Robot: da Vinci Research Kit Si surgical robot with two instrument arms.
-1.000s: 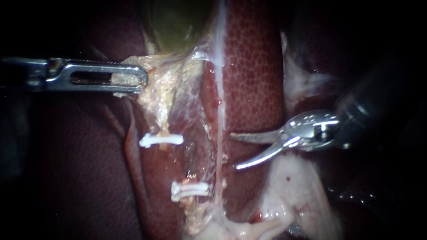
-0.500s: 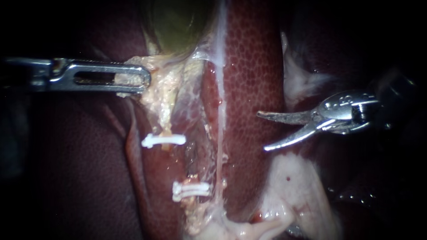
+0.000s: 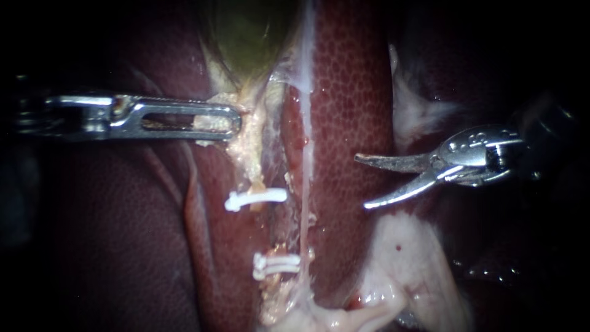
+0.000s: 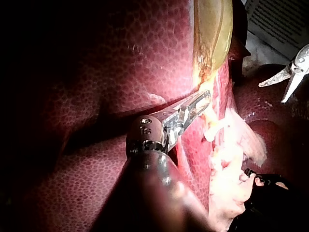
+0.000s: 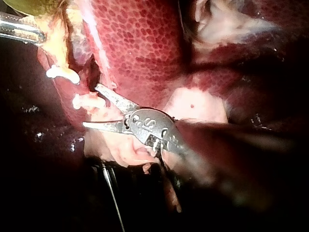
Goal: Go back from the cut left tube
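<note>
Retreat step. Right instrument (image 3: 361, 182), jaws apart and empty, hangs over the liver (image 3: 350, 92), well to the side of the cut left tube (image 3: 257, 183). The tube lies below the gallbladder (image 3: 246, 37). It has one white clip (image 3: 255, 198) on the upper stump and paired clips (image 3: 278, 265) on the lower stump, with a gap between. A thin pale strand (image 3: 304, 209) runs just beside it, uncut. Left instrument (image 3: 227, 121) has its jaws clamped on yellowish tissue (image 3: 212, 123) under the gallbladder, pulling it sideways. Withdrawal looks mostly done. The next move calls for drawing the right instrument out along its own shaft line, clear of the liver surface and the strand. Closing the jaws first seems safer.
</note>
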